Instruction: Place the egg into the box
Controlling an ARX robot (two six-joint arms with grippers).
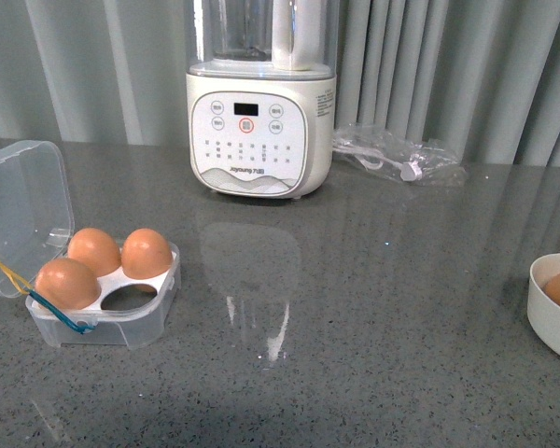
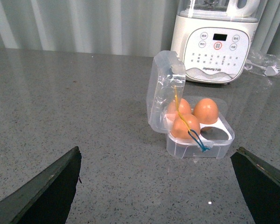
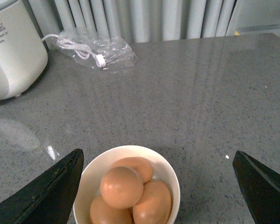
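- The egg (image 3: 122, 187) tops a pile of other brown eggs (image 3: 151, 203) in a white bowl (image 3: 130, 147) at the bench's (image 1: 373, 355) near right edge.
- The right pincer (image 3: 157, 153) hangs near the bowl, jaws spread wide, holding nothing.
- The left pincer (image 2: 156, 154), likewise wide and empty, faces the box (image 2: 196, 150), lid up at near left, three slots filled.
- Judged step: the pick-up; next, lower and close gently on the top egg.

Grey speckled counter (image 1: 373, 317), glossy, reflecting light. Clear box (image 1: 121, 325) at front left, lid up. White blender (image 1: 259, 140) at back centre. Crumpled clear bag (image 1: 397, 151) with white cord (image 1: 409, 170) just right of blender. White bowl (image 1: 549, 319) at right edge.
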